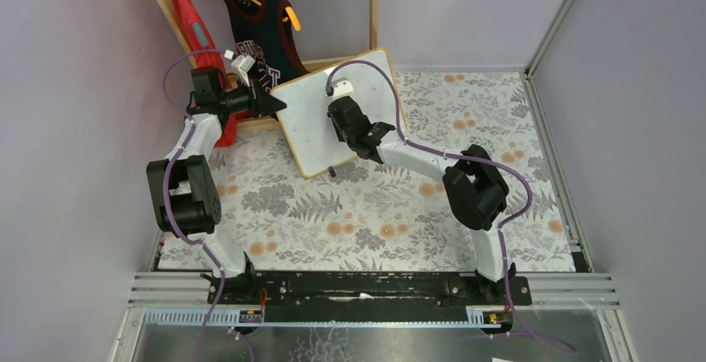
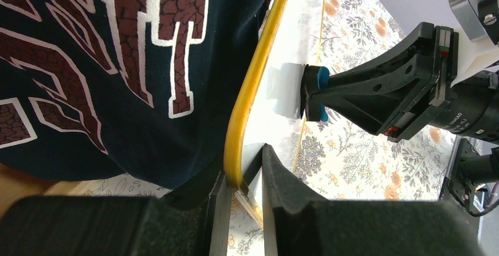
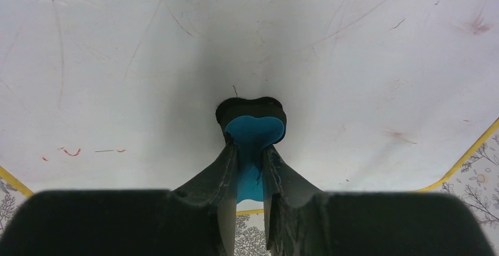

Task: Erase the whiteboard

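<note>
The table (image 1: 375, 220) with the flowery cloth fills most of the view, and a dark jersey (image 1: 258, 21) hangs at the far left. The board (image 1: 306, 127) stands tilted up on the far side, a bit left of centre and just in front of the jersey. I can't tell if its feet actually touch the table.

The left tool (image 2: 244, 191) is clamped on the board's left frame edge, one finger on each side. I'd guess that's to brace it so it doesn't tip back when pushed. The right tool (image 3: 251, 156) is pinched tight on a blue eraser (image 3: 253, 128), with the dark pad pressed to the board's face around the middle.

Most of the white looks clean. A few small red marks (image 3: 72, 151) sit close to the frame, and there's a faint smudge (image 3: 478, 25) well apart from them. Those bits look like what's left to do.
</note>
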Controlling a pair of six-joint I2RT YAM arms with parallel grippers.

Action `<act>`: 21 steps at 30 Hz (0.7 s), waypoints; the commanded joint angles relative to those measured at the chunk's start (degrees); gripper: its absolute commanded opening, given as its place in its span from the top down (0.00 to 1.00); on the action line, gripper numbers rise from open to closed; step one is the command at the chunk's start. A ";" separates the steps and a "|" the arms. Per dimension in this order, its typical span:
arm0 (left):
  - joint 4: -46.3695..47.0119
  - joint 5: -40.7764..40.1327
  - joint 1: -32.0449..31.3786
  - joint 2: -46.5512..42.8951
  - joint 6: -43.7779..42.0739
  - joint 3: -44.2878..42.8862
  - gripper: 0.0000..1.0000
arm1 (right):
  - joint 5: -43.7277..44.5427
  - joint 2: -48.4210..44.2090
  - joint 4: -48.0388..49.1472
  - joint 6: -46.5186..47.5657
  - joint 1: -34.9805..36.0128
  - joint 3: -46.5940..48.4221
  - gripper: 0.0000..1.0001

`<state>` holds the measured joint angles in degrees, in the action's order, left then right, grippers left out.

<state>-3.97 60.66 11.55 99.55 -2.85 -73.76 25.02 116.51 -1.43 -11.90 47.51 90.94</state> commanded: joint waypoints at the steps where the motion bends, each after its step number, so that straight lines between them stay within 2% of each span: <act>1: -3.78 -6.82 -0.40 0.97 -7.30 2.13 1.00 | 1.03 2.07 0.51 -0.21 3.44 5.43 1.00; 10: -3.79 -6.72 -0.40 0.80 -7.15 1.78 1.00 | -0.03 9.52 -1.40 -1.05 11.20 14.31 1.00; 21: -3.77 -6.35 -0.46 0.89 -6.99 2.03 1.00 | 1.09 7.75 -0.47 -2.46 8.99 9.78 1.00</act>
<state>-3.97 60.66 11.55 99.55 -2.85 -73.78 25.34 126.56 -3.51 -12.86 59.81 102.45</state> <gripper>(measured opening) 0.182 0.238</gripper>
